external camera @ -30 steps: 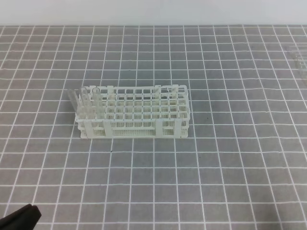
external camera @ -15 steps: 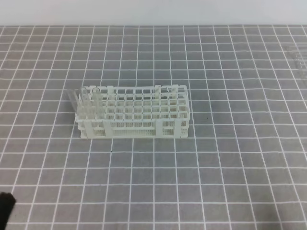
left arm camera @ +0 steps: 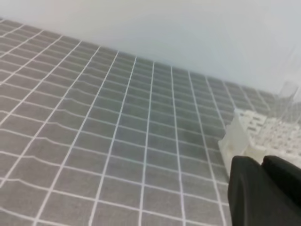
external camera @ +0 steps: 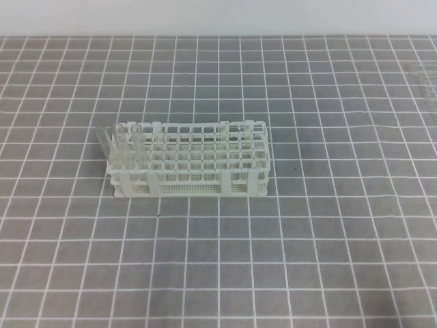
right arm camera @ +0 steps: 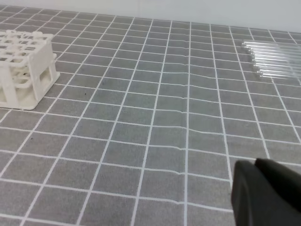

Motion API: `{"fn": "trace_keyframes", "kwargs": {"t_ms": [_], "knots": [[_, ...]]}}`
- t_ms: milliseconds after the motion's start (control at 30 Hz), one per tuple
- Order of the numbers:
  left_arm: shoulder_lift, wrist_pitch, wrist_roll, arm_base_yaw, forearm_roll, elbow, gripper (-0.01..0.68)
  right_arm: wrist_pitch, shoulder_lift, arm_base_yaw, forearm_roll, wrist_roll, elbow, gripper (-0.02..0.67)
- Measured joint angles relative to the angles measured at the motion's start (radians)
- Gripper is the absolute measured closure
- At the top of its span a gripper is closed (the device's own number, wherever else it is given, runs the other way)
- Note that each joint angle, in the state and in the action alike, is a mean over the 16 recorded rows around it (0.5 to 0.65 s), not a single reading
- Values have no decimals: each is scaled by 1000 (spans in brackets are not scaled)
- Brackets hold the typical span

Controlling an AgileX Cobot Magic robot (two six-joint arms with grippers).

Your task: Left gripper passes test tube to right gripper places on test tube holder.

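The surface [external camera: 328, 260] is covered by a grey mat ruled with thin white lines into a regular grid of squares, and it fills almost the whole exterior high view. Along its far edge rises a plain, pale, whitish wall [external camera: 218, 17] with no markings, also seen as a blurred light band in the left wrist view. The light is soft and even, casting only faint shadows on the mat.

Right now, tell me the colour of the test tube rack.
The test tube holder is white, seen best in the exterior high view.
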Motion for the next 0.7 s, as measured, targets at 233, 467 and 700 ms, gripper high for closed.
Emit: {"fn": "trace_keyframes", "kwargs": {"t_ms": [233,467,700], "knots": [[-1,30,76,8,-17,-2,646,-2,0,0,1,0,0,662],[4,73,288,-22,-126,-3,646,-2,0,0,3,0,0,662],[1,135,476,-22,-236,-2,646,-2,0,0,4,0,0,662]]}}
